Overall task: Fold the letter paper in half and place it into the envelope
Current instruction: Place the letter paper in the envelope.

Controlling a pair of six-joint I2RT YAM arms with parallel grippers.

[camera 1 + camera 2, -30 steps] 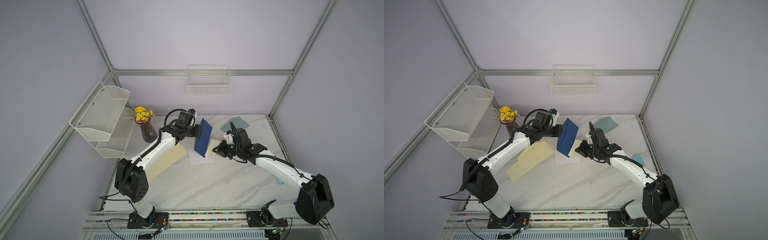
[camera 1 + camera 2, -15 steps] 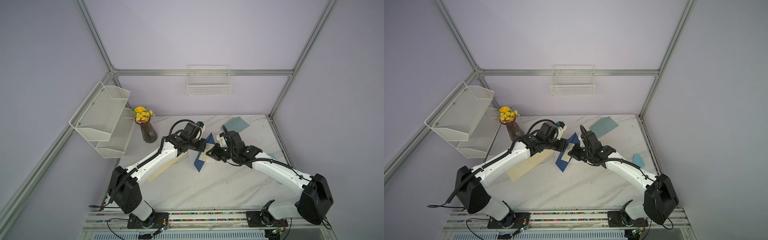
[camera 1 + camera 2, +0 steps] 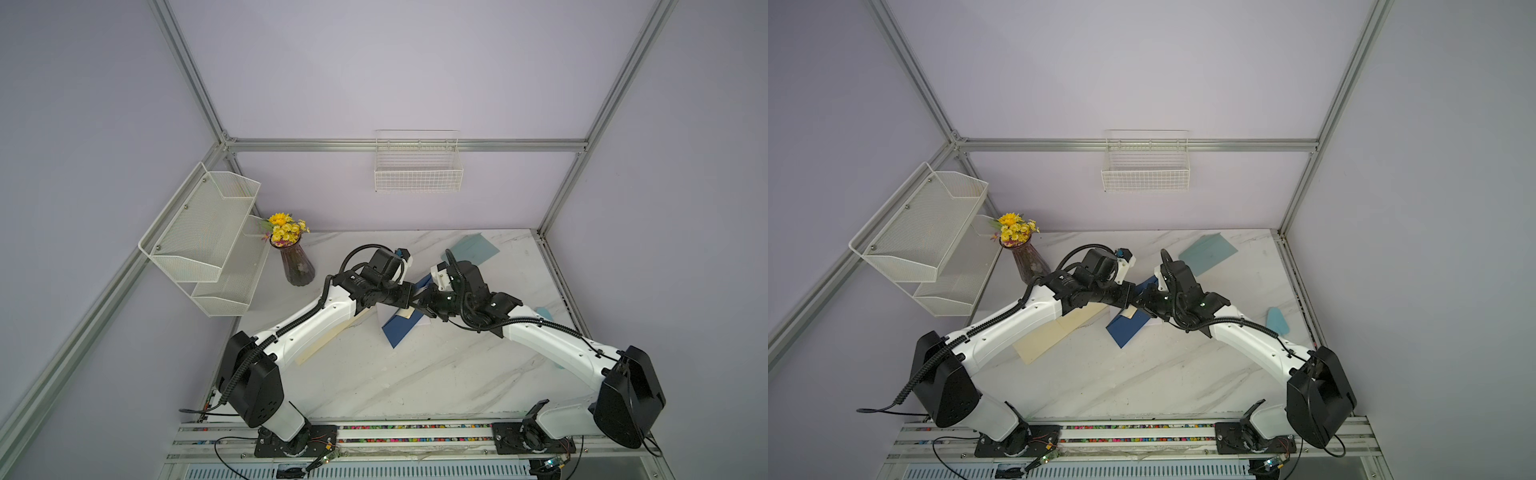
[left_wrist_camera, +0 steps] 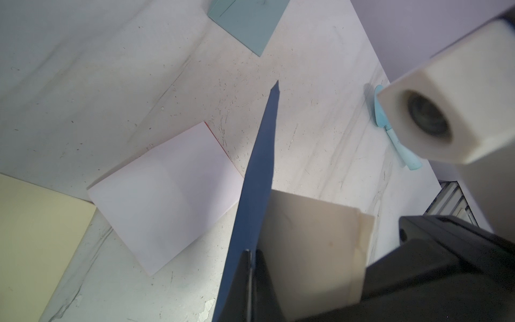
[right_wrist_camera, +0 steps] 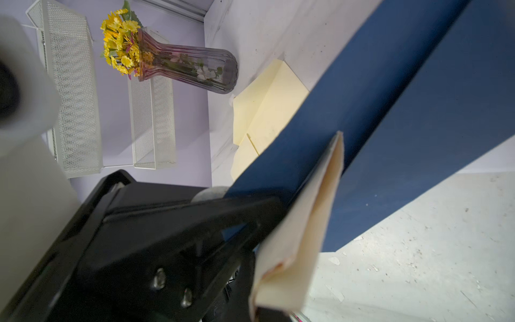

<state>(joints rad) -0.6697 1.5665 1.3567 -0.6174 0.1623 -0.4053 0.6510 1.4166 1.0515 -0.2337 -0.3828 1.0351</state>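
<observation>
The dark blue envelope (image 3: 400, 330) (image 3: 1126, 329) hangs tilted well above the table, and my left gripper (image 4: 250, 258) (image 3: 409, 297) is shut on its upper edge. The wrist view shows it edge-on (image 4: 262, 167). The letter paper (image 5: 306, 223) (image 4: 312, 245) is cream and folded in half. My right gripper (image 5: 259, 306) (image 3: 1140, 305) is shut on its open end. The paper's far edge rests against the envelope's face (image 5: 404, 111), near the flap crease. I cannot tell whether it is inside the pocket. The two grippers almost touch.
A folded white sheet (image 4: 167, 195) lies on the marble table under the envelope, with a cream sheet (image 3: 328, 340) (image 5: 267, 111) to its left. A teal sheet (image 3: 1208, 251) lies at the back right, a light-blue object (image 3: 1277, 322) near the right edge. Vase (image 3: 295, 266), mesh shelf (image 3: 208, 241).
The left gripper has brought the envelope toward the front of the table and tilted it. The right gripper has carried the folded paper leftward up against it.
</observation>
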